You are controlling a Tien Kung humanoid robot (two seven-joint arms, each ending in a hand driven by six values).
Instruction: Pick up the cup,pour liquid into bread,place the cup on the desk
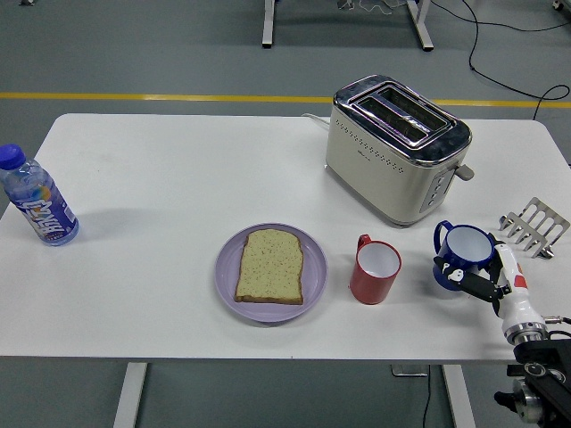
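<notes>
White desk (161, 178): right hand (477, 281) looks clamped on the blue cup (463, 253) near the right edge, bread (270, 265) on its plate (227, 272) well left, beyond the red cup (374, 271).

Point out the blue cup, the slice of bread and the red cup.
blue cup (467, 243): head view, on its white inside.
slice of bread (270, 265): head view, middle of the top face.
red cup (369, 282): head view, on its outer wall.

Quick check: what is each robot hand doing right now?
Left robot hand: not in view.
Right robot hand: closed around the blue cup, near the table's right edge.
</notes>
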